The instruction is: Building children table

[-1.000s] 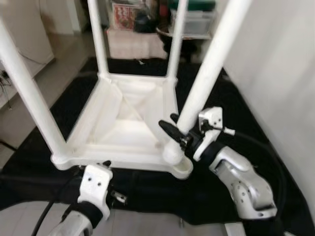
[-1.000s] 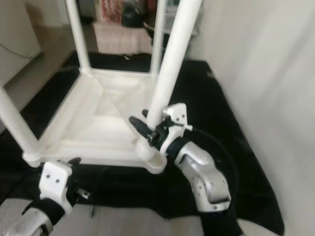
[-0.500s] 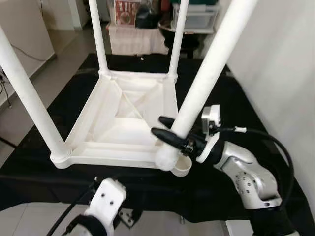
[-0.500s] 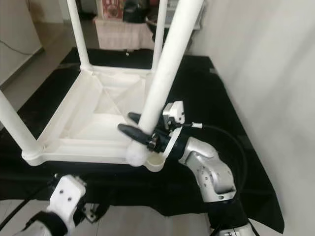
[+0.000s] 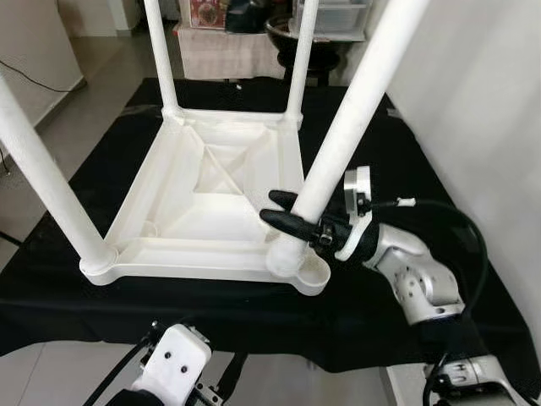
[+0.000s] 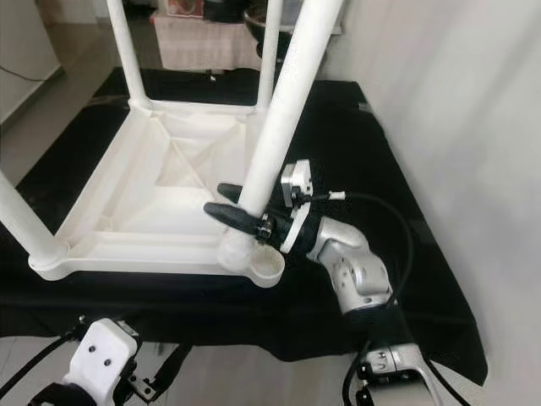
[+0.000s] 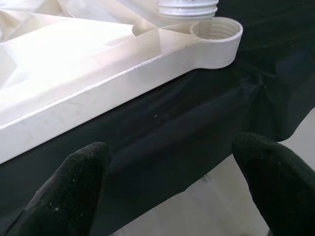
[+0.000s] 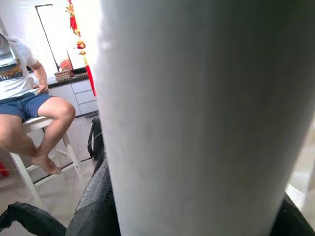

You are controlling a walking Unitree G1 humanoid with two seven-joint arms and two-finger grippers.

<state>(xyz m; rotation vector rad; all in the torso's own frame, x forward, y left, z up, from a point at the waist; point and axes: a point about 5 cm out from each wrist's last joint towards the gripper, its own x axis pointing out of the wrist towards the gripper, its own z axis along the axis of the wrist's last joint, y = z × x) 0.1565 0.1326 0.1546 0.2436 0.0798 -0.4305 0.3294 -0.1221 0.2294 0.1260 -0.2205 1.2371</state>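
Left eye view has us three legs into the upturned table [image 5: 211, 211] at frame centre, our right gripper [image 5: 292, 222] clamped on the fourth leg [image 5: 342, 144], tilted beside its empty socket [image 5: 311, 275]; left gripper [image 7: 167, 187] open, idle.

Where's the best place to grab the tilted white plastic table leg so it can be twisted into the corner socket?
Low on the round shaft, just above its base, from the robot's right side, where the right gripper already clasps the white plastic table leg. A hold near the threaded corner socket probably steadies its lean best.

White plastic table [image 5: 211, 190] lies upside down on black cloth (near-right leg [image 5: 338, 144] tilted, unseated).
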